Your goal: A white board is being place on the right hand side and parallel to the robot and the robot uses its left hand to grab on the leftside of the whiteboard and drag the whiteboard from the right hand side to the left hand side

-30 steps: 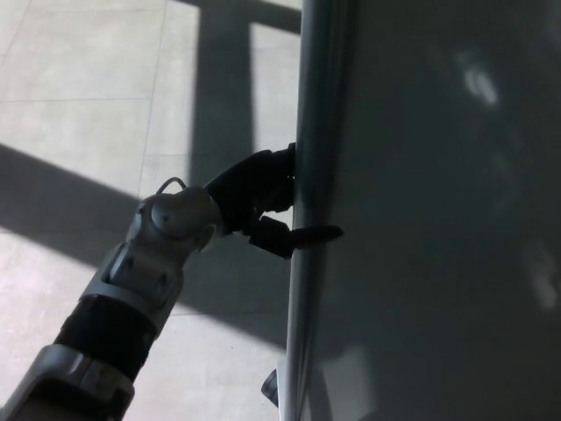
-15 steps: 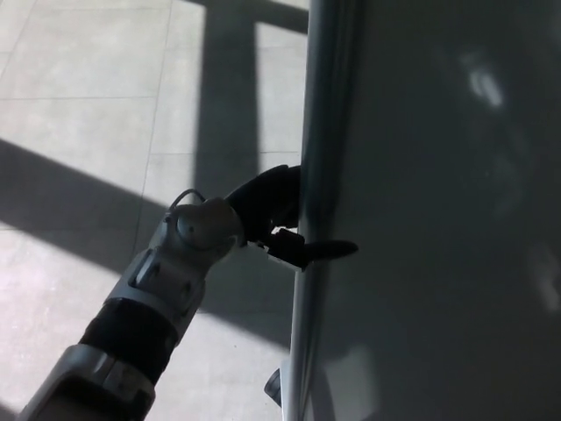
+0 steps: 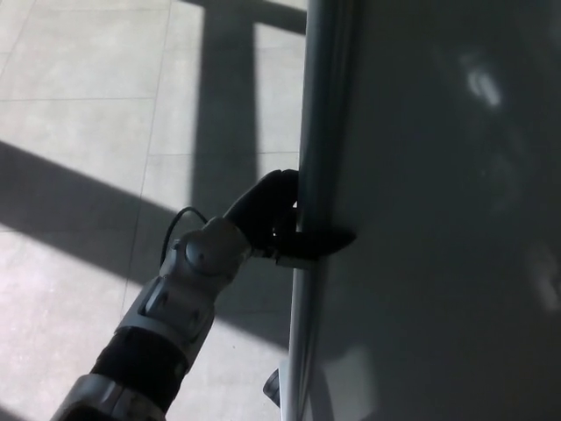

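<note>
Pale tiled floor (image 3: 79, 132) across the left half of the frame, barred with sunlight and long dark shadows. Filling the right half, top to bottom: the whiteboard (image 3: 438, 219), upright, grey in shade, with faint glare at upper right. Its metal frame edge (image 3: 316, 132) running down the middle of the frame. Likely stiff and broad, fairly heavy, probably on casters, judging by a dark foot (image 3: 272, 386) at the bottom centre; smooth and slippery on the face, so best taken by the frame edge, not the panel. Coming up from lower left, a grey forearm (image 3: 175, 307) with a thin cable loop near the wrist. At centre, the left hand (image 3: 280, 219) clamped on the frame edge: thumb (image 3: 324, 239) lying across the board's face, fingers wrapped behind the edge, hidden there. Right hand nowhere in the frame.
</note>
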{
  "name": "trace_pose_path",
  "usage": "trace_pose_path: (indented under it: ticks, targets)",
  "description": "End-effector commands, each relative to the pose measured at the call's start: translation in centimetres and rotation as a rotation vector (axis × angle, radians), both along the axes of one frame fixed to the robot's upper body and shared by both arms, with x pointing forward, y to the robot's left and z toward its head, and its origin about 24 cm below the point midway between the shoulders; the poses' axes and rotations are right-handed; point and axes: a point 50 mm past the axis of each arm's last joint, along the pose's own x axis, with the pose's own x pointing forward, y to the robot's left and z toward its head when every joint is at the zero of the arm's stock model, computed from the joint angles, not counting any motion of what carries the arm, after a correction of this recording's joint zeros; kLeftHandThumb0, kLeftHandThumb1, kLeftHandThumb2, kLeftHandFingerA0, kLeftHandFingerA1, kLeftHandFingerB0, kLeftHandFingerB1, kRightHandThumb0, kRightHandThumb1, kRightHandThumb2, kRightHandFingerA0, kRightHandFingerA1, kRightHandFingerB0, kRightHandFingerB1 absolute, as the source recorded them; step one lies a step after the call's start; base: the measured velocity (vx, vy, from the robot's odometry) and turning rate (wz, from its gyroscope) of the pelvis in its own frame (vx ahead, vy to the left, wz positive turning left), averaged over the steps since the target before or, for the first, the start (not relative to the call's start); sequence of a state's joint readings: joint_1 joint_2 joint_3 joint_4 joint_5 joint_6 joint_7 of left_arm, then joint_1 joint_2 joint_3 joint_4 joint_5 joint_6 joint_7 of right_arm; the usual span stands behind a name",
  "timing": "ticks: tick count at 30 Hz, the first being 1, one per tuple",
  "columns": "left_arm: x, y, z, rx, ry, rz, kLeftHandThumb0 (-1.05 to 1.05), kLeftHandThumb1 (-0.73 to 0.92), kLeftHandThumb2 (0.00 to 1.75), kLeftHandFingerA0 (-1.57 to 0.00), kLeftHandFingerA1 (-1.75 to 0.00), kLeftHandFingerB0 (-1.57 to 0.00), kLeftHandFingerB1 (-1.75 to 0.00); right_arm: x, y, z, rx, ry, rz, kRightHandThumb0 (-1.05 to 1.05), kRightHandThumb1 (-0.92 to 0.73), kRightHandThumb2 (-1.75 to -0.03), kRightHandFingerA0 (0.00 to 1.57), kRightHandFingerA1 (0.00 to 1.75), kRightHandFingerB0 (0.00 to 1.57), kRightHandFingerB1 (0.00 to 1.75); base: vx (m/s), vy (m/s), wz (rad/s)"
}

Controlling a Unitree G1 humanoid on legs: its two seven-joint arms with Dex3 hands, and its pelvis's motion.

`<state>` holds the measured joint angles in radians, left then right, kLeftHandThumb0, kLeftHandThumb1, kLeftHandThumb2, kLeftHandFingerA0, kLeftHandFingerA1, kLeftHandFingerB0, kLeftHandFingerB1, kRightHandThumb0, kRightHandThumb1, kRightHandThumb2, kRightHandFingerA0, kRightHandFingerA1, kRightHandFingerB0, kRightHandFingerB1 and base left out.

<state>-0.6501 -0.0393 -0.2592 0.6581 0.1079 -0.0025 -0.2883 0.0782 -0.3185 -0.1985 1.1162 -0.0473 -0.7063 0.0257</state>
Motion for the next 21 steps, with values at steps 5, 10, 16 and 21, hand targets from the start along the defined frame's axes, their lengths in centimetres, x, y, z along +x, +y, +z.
trace_pose_path:
  ticks: [5, 10, 16, 21]
  targets:
    - [-0.5, 2.7, 0.0, -0.018, -0.027, 0.064, -0.18, 0.74, 0.62, -0.99, -0.93, -0.81, -0.52, 0.4, -0.5, 0.5, -0.040, -0.008, 0.023, -0.77, -0.60, -1.04, 0.64, 0.76, 0.38, 0.61, 0.00, 0.000, 0.00]
    - [-1.0, 5.2, 0.3, -0.086, -0.021, 0.091, -0.21, 0.72, 0.61, -0.99, -0.96, -0.79, -0.55, 0.6, -0.5, 0.7, -0.045, -0.016, 0.028, -0.79, -0.79, -0.64, 0.68, 0.78, 0.43, 0.53, 0.00, 0.000, 0.00]
    - [-0.5, 9.2, 1.4, -0.090, -0.009, 0.070, -0.14, 0.73, 0.61, -0.96, -0.89, -0.85, -0.56, 0.8, -0.5, 0.7, -0.040, -0.018, 0.026, -0.80, -0.79, -0.63, 0.68, 0.78, 0.42, 0.53, 0.00, 0.000, 0.00]
    - [0.1, 12.4, 2.4, -0.062, 0.089, 0.011, -0.17, 0.65, 0.59, -0.89, -0.90, -0.87, -0.57, 0.9, -0.5, 0.6, -0.035, -0.012, 0.027, -0.81, -0.79, -0.64, 0.67, 0.79, 0.41, 0.53, 0.00, 0.000, 0.00]
